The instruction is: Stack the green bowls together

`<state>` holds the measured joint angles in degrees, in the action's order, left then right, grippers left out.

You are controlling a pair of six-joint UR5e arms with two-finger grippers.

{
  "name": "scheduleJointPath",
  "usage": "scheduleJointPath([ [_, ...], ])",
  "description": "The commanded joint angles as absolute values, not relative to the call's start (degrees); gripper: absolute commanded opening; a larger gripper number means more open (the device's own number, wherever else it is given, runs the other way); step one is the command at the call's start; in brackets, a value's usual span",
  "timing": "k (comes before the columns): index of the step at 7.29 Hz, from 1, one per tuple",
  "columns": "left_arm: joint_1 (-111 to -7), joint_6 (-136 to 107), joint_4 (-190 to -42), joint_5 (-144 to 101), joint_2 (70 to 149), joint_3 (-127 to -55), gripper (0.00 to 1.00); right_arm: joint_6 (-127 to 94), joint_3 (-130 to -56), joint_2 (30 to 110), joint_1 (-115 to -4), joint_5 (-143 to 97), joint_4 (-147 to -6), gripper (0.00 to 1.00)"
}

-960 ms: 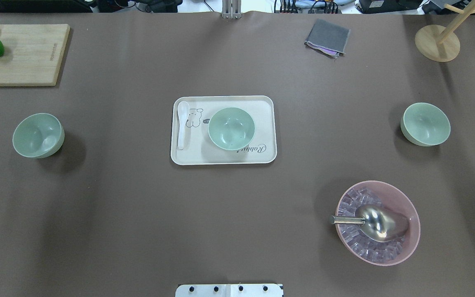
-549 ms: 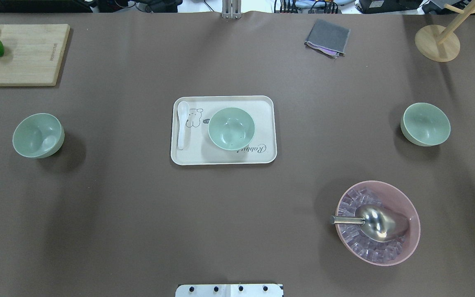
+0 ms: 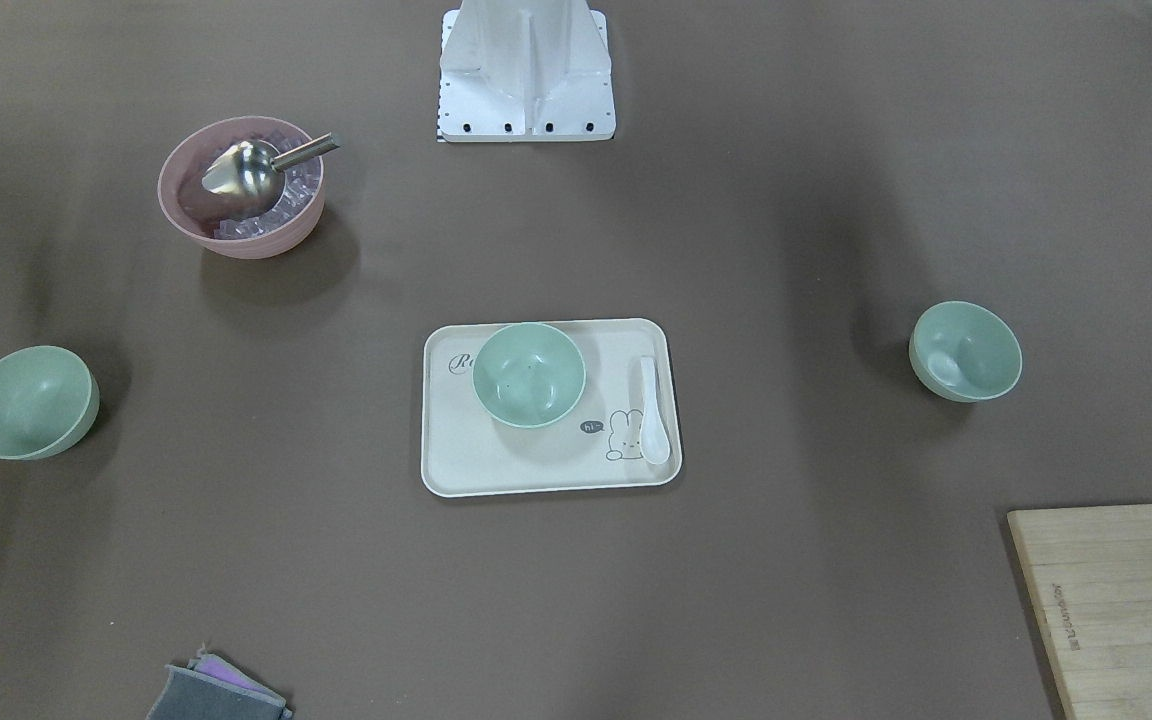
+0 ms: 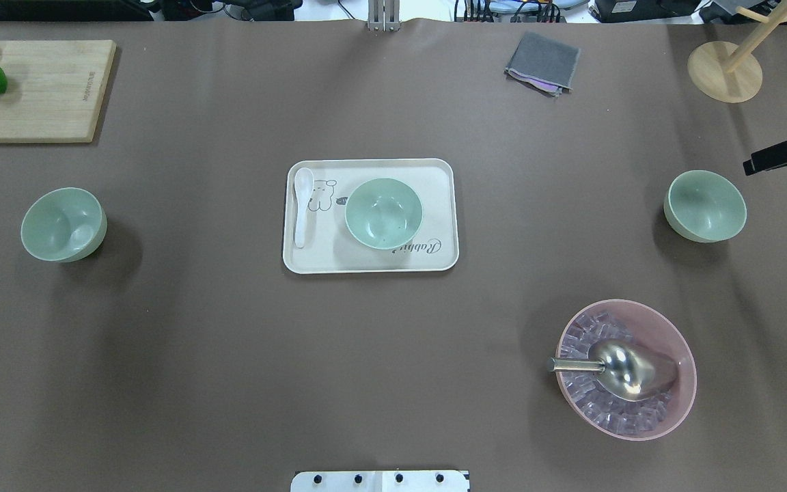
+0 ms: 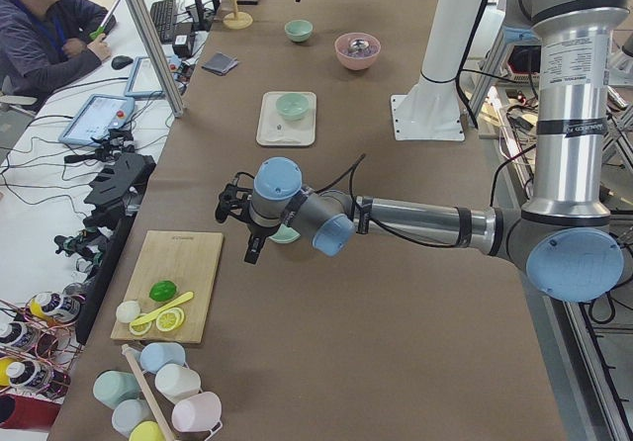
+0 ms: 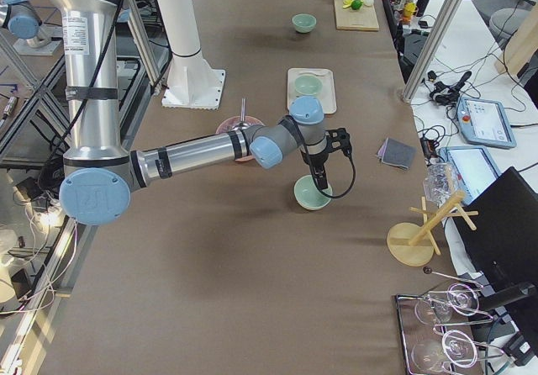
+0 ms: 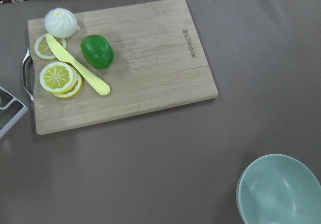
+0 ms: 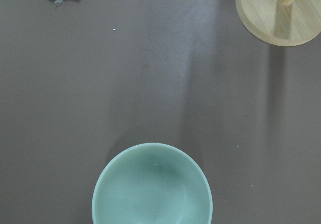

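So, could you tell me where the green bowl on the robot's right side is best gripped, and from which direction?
Take the right-hand green bowl by its rim, coming straight down and pinching the thin wall inside and out. It stands upright and empty, apart from everything else, so the rim is free all round; the rounded body looks too wide to span.

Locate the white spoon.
In the overhead view, the spoon lies along the left side of the tray, just left of the green bowl standing there.

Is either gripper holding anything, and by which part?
Nothing is held. The left bowl, the right bowl and the middle bowl on the tray rest untouched.
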<state>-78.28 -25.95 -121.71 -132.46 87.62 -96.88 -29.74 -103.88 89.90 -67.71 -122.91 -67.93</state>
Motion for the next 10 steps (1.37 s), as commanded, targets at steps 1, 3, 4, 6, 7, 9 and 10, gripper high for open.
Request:
scheduleJointPath([
  [1, -66.86, -38.10, -124.97, -121.96, 88.06, -96.59, 0.97, -32.43, -103.71, 90.52, -65.39, -119.71, -66.46, 1.00],
  [3, -59.97, -41.12, -125.33, -116.48, 91.74, -92.83, 0.97, -32.26, -103.62, 90.88, -65.22, -119.71, -65.66, 1.00],
  [4, -58.55, -41.13, -125.68, -116.19, 92.63, -91.68, 0.97, -32.26, -103.62, 91.05, -65.13, -119.71, -65.39, 1.00],
  [6, -57.57, -40.87, -129.97, -116.45, 92.29, -90.10, 0.93, -32.17, -103.62, 91.32, -65.04, -119.62, -65.39, 1.00],
  [7, -57.57, -40.35, -131.90, -116.89, 91.94, -88.78, 0.81, -32.17, -103.62, 91.32, -65.04, -119.62, -65.30, 1.00],
  [9, -57.57, -40.25, -134.98, -117.07, 90.63, -87.28, 0.69, -32.08, -103.62, 91.32, -64.95, -119.62, -65.30, 1.00],
  [10, -57.57, -39.38, -136.13, -117.16, 89.57, -87.28, 0.67, -32.17, -103.62, 91.32, -64.86, -119.62, -65.30, 1.00],
])
